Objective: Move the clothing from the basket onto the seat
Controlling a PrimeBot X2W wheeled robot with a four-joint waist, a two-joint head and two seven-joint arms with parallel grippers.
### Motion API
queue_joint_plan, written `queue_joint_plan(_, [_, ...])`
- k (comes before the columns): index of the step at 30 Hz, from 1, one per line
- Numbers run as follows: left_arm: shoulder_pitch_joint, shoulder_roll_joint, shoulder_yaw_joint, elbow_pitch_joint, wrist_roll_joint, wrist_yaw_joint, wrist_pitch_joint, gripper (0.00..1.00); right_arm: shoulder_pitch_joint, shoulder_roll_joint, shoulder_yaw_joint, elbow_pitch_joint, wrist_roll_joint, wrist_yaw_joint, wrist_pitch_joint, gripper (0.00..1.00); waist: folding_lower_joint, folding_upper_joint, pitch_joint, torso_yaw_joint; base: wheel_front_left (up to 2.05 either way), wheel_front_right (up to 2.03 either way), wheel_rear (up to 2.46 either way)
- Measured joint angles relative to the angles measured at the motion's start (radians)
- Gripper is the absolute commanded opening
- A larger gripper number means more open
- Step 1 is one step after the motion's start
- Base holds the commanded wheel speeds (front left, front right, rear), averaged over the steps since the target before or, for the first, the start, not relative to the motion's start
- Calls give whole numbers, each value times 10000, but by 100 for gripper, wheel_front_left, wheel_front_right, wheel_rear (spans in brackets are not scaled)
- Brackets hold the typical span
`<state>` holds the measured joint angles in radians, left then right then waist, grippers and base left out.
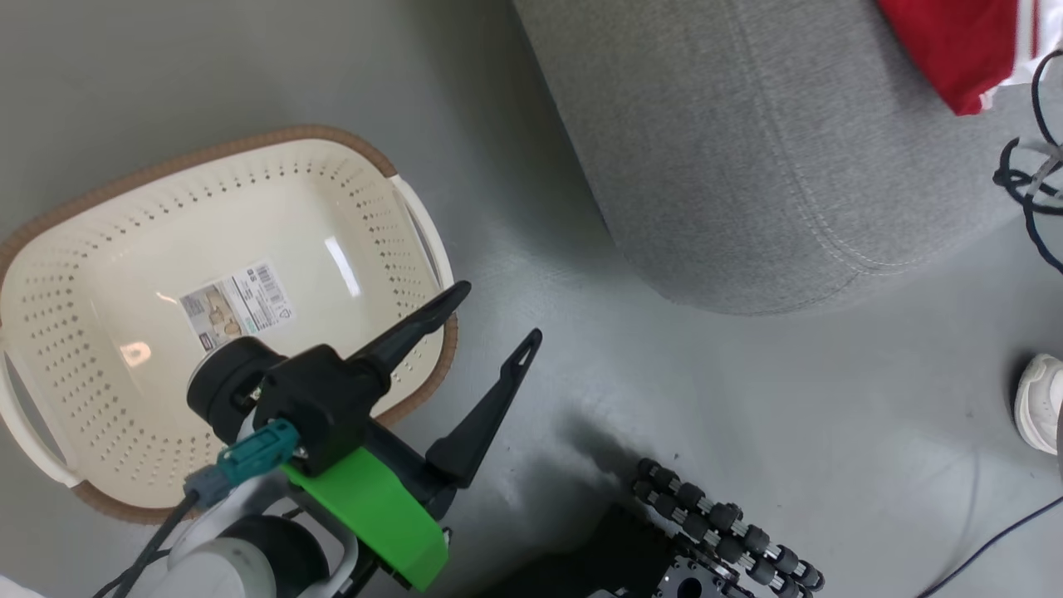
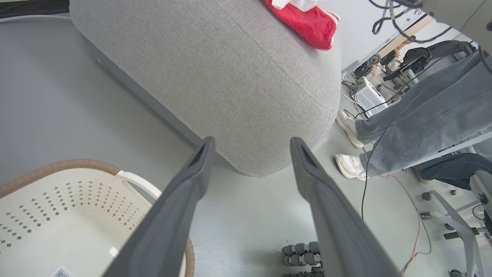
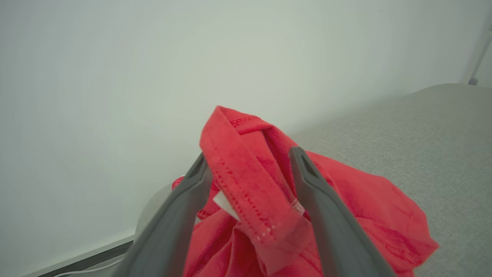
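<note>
The cream basket point(image 1: 249, 145) stands on the floor at the left, holding nothing but the paper sticker point(image 1: 237, 303) on its bottom. My left gripper point(image 1: 497, 314) hovers open over the basket's right rim, and in the left wrist view the left gripper point(image 2: 251, 144) points toward the grey seat point(image 2: 215, 69) with the basket point(image 2: 77, 215) at lower left. Red clothing point(image 1: 963, 50) lies on the seat point(image 1: 747, 149) at the top right. In the right wrist view my right gripper point(image 3: 248, 154) is open, with a fold of the red clothing point(image 3: 346, 200) standing between its spread fingers above the seat point(image 3: 423, 134).
A person in jeans point(image 2: 423, 115) with white shoes point(image 1: 1038, 403) stands right of the seat. My base's black roller wheels point(image 1: 722, 523) show at the bottom. Dark cables point(image 1: 1030, 183) hang at the right edge. Grey floor point(image 1: 540, 249) separates basket and seat.
</note>
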<state>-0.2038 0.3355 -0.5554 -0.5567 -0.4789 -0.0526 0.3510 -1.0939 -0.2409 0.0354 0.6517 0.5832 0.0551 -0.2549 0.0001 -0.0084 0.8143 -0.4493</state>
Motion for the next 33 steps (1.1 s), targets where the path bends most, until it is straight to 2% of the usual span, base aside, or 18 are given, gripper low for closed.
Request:
queue_joint_plan(5, [-89,-274,347,387,-257,-81,-677,100,688,4,418,-821,-773,157,0,100,0,0,-623,-107,0,0,0])
queue_joint_plan(14, [-84,-700,1177,1275,-566,-82,-2249,100,2172,71,372,-2472,-1442,259,-4,100,-1,0,-1844,-62,0,0,0])
queue_joint_plan(15, [-81,-959,1383,1503,-648,-71,-2660,100,2685,249,59,-2518,-1204,255,-8,100,-1,0,-2107,48,0,0,0])
queue_joint_plan(19, [9,-1377,1950,1881,-721,224,-3492,100,3777,541,150,-2516,-1202,297,-8,100,-1,0,-2571,416,0,0,0])
queue_joint_plan(26, [848,-1361,2640,2851,-729,541,-4395,100,4807,546,685,-2640,-1896,416,-8,100,-1,0,-3396,1241,0,0,0])
queue_joint_plan(33, [1238,-1381,2800,3745,-782,545,-4997,100,5875,495,913,-2865,-2462,420,-8,100,-1,0,-4291,2139,0,0,0])
